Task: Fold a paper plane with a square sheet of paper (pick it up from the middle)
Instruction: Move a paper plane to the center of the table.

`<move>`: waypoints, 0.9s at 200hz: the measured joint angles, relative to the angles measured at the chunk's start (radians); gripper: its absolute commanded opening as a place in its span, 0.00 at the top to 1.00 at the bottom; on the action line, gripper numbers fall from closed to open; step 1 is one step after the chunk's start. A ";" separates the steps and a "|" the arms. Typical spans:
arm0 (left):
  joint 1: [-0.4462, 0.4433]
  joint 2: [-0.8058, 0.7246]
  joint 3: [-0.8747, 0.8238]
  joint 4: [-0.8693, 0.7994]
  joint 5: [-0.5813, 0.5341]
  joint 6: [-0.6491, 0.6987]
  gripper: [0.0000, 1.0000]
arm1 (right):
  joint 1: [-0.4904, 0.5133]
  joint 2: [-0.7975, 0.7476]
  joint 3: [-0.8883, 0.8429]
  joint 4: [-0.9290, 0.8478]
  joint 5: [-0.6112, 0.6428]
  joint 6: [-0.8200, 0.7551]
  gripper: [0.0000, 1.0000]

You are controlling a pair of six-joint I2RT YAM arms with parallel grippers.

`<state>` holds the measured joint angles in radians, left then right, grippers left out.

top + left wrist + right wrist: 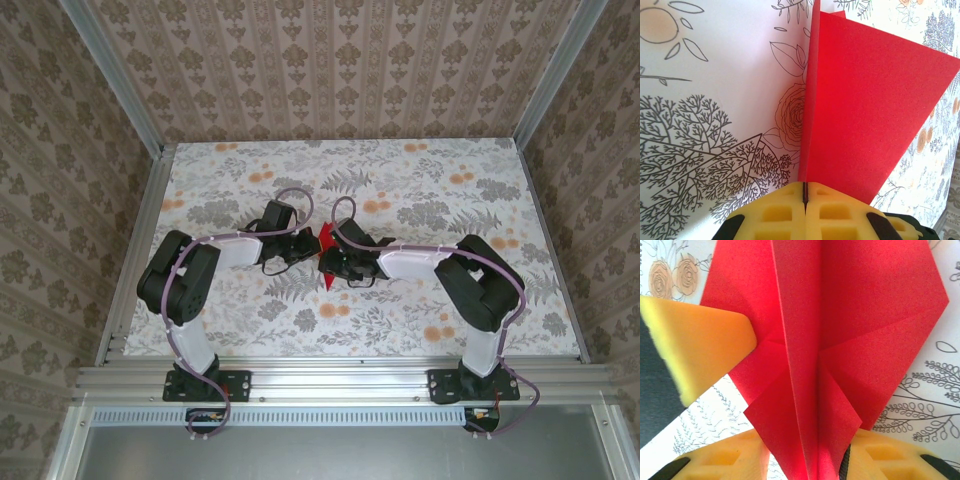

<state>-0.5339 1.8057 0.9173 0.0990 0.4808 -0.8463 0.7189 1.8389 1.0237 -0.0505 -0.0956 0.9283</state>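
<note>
Paper plane (325,243): one piece of bright red thin paper, plain and unmarked, partly folded, with flaps that narrow toward a point.
Creases: in the right wrist view the paper plane (840,315) has a raised ridge down its middle, slanted flaps folded in on both sides, and overlapping layers near the bottom.
Edge-on look: in the left wrist view the paper plane (865,110) stands upright as a thin fold, with one broad flap spreading to the right.
Where it is: at the middle of the floral worktop (420,190), between the two claw tips, held above the surface.
Left claw (804,192): closed, its two yellow pads pressed together on the lower edge of the fold.
Left claw from above (308,245): reaches in from the left and meets the paper.
Right claw (807,460): its two yellow pads sit either side of the paper's lower layers; I cannot tell whether they are pinching it.
Right claw from above (337,262): comes in from the right, just beside the paper.
Other pad: one yellow finger (705,345) of the left claw touches the left flap.
Count: one red paper, two arms, two claws.
</note>
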 measured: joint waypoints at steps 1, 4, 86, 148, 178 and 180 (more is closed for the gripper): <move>0.000 0.000 0.000 0.000 0.000 0.000 1.00 | 0.000 0.000 0.000 0.000 0.000 0.000 0.63; 0.000 0.000 0.000 0.000 0.000 0.000 1.00 | 0.000 0.000 0.000 0.000 0.003 0.002 0.64; 0.000 0.000 -0.002 0.000 0.006 0.000 0.93 | 0.000 0.019 0.044 -0.048 0.068 -0.008 0.82; 0.026 -0.030 -0.010 -0.024 0.002 0.009 0.63 | 0.002 0.042 0.093 -0.137 0.094 -0.059 0.94; 0.075 -0.107 -0.014 -0.074 -0.011 0.023 0.48 | 0.002 0.034 0.121 -0.249 0.149 -0.103 0.94; 0.080 -0.114 -0.014 -0.077 -0.013 0.026 0.47 | 0.002 0.032 0.122 -0.259 0.153 -0.108 0.94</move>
<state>-0.4534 1.6917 0.9028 0.0216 0.4675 -0.8207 0.7212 1.8713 1.1461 -0.3099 0.0574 0.8204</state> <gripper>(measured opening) 0.487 0.061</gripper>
